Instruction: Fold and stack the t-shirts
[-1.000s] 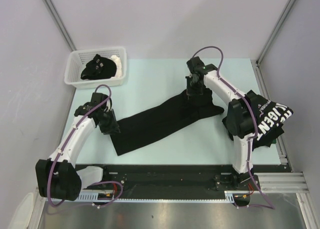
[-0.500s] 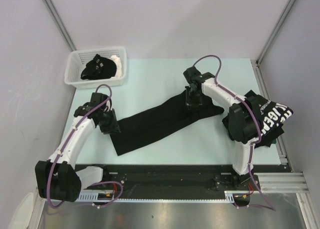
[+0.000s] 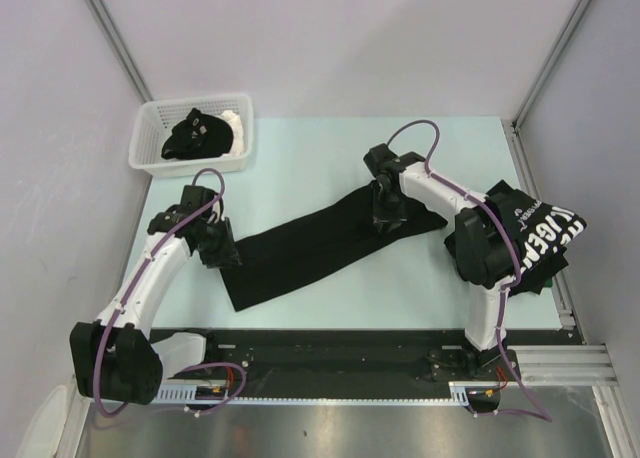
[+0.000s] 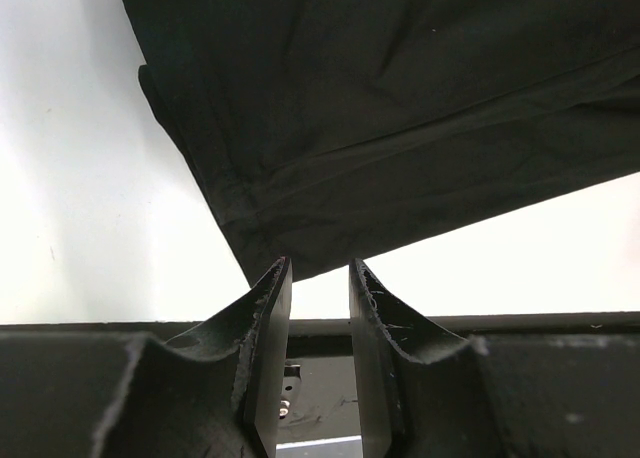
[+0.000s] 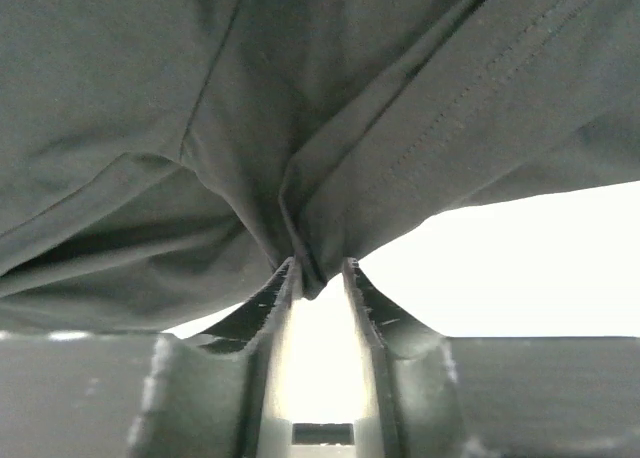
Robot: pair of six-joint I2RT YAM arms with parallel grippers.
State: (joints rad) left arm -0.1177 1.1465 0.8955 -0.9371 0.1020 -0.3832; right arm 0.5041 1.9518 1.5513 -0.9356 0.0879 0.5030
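One black t-shirt (image 3: pixel 310 243) lies on the pale table (image 3: pixel 300 168) as a long folded strip, running from near left to far right. My left gripper (image 3: pixel 218 253) stands at its left end. In the left wrist view that gripper (image 4: pixel 318 268) is open, and the shirt's corner (image 4: pixel 400 108) lies just past its tips with nothing between them. My right gripper (image 3: pixel 385 218) is down on the strip's right end. Its jaws (image 5: pixel 320 268) stand slightly open, with a puckered fold of the shirt (image 5: pixel 250 108) loose between the tips.
A pile of black t-shirts with big white lettering (image 3: pixel 540 240) sits at the table's right edge, beside the right arm. A white slotted basket (image 3: pixel 190 165) holding another dark garment stands at the far left corner. Walls enclose the table on three sides.
My right gripper has slid toward the near side along the shirt's right end, and its jaws have parted from shut. The left arm has not moved.
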